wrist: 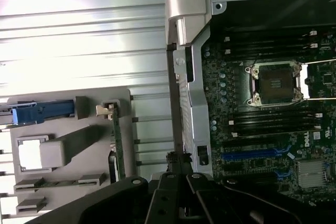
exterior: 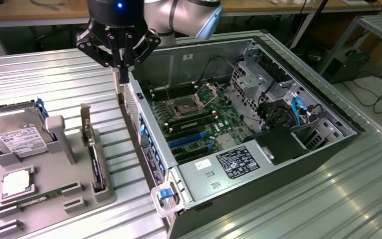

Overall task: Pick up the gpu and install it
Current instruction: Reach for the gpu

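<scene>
Gripper [exterior: 120,74] fully closed, empty, above the case [exterior: 177,62] wall.
Tray [exterior: 71,174] holds gpu [exterior: 97,162] (upright in its slot), drive [exterior: 15,132], memory stick [exterior: 42,195]; case holds motherboard [exterior: 191,117].

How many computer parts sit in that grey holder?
4: a hard drive at the holder's far end, a silver chip and a green memory stick nearer the camera, and a graphics card standing on edge along the exterior view's right. More may be hidden.
</scene>
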Tool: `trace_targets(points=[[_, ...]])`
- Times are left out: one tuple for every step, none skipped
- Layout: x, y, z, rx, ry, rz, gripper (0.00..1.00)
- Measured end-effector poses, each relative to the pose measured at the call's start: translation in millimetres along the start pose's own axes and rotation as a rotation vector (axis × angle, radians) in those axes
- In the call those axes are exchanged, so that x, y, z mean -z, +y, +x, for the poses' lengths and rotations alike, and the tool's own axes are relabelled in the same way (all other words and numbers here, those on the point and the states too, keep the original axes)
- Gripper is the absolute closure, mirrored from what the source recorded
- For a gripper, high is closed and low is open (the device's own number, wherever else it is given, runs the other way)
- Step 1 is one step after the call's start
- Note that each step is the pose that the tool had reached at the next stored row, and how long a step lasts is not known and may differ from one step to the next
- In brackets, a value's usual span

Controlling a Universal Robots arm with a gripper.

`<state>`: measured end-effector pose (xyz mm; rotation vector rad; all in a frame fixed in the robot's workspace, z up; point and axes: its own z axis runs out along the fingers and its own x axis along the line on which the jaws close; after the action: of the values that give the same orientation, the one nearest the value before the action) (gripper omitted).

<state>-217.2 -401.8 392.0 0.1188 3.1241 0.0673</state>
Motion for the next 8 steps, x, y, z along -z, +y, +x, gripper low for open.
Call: trace_targets(points=[[0.0,-0.2,2.0,0.0,0.0003,0.0001,0.89],[0.0,-0.5,4.3,0.0,0.0005,0.0001,0.89],[0.0,-0.8,6.5,0.0,0.0008,0.0001,0.89],[0.0,-1.1,9.3,0.0,0.001,0.0001,0.89],[0.0,-1.5,12.0,0.0,0.0012,0.0002,0.89],[0.0,-2.0,15.0,0.0,0.0015,0.0002,0.89],[0.0,-2.5,17.6,0.0,0.0017,0.0002,0.89],[-0.1,-3.3,22.3,0.0,0.002,0.0002,0.89]])
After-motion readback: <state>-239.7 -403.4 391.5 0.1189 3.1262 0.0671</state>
